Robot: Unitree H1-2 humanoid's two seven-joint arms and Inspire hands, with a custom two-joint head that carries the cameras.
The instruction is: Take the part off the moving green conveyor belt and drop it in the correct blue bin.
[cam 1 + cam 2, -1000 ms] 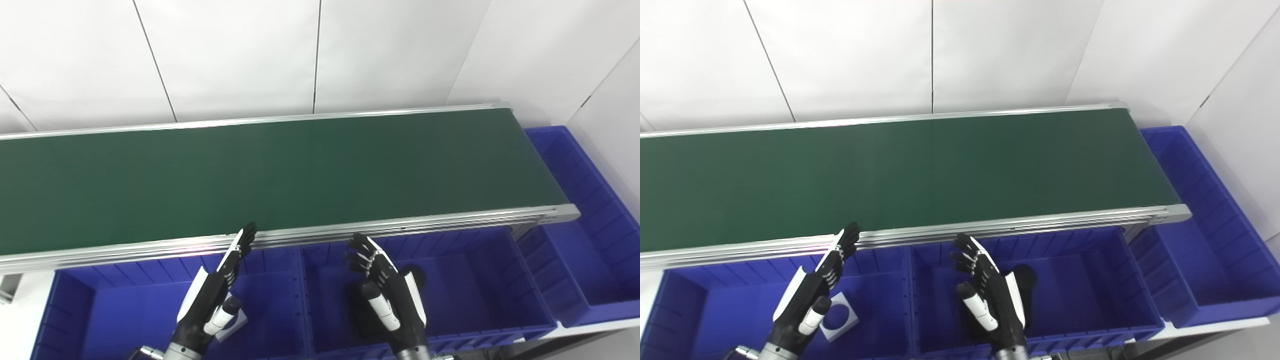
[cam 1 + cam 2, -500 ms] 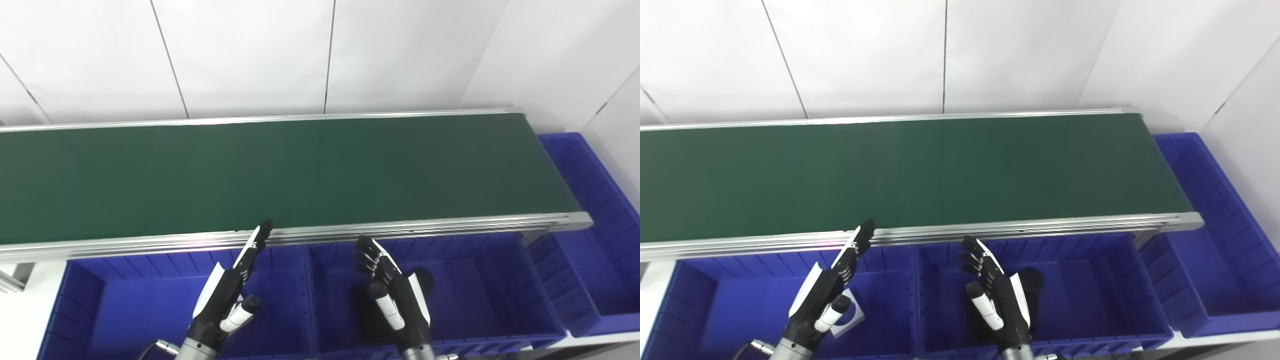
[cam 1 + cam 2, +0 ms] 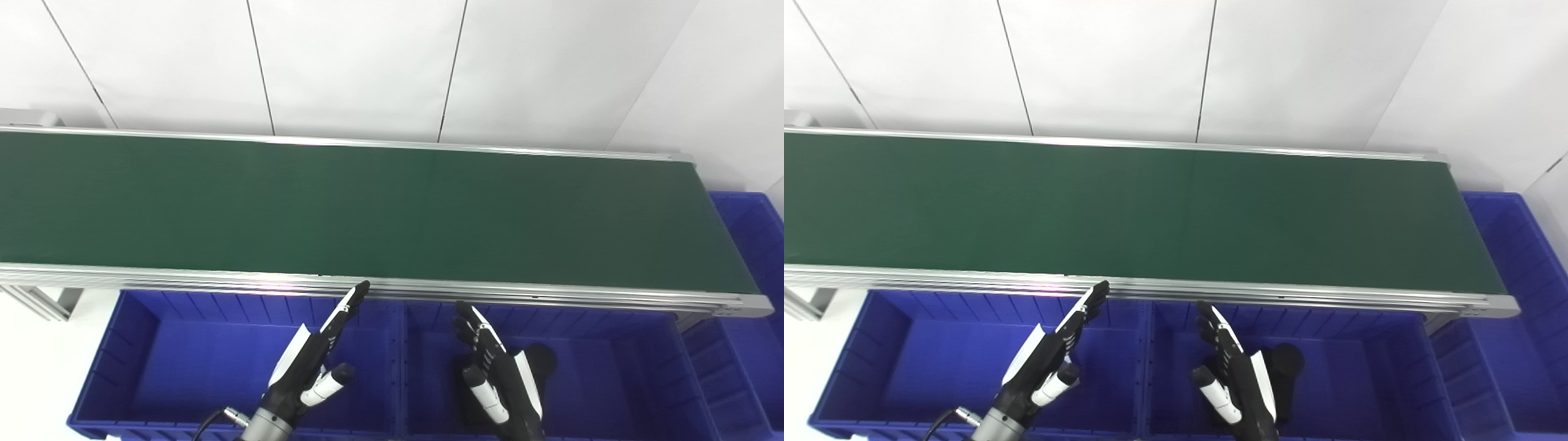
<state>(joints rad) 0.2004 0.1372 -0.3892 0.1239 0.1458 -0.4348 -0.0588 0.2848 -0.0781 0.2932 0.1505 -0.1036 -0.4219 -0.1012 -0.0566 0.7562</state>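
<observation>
I see the belt (image 3: 367,208) running bare from the left edge of my view to its right end, its near rail (image 3: 392,288) crossing just above both hands. No part shows on the green surface, so I cannot say where the part to be picked is.

My left hand (image 3: 312,361) hangs over the left bin (image 3: 116,343), fingers (image 3: 343,309) stretched straight and close together, their tips just short of the rail, thumb out to the side. It holds nothing.

My right hand (image 3: 499,373) hangs over the middle bin (image 3: 649,343), fingers spread and slightly curled, also holding nothing, its tips a little below the rail. The wall between the two bins lies between my hands.

A dark piece (image 3: 1289,361) lies on the middle bin's floor, partly hidden behind the right hand; I cannot tell its shape.

A third bin (image 3: 1513,257) sits past the belt's right end, running along the right edge of my view.

Both front bins give open room to either side of the hands, towards their outer walls. The left bin's floor looks clear where my hand does not cover it.
</observation>
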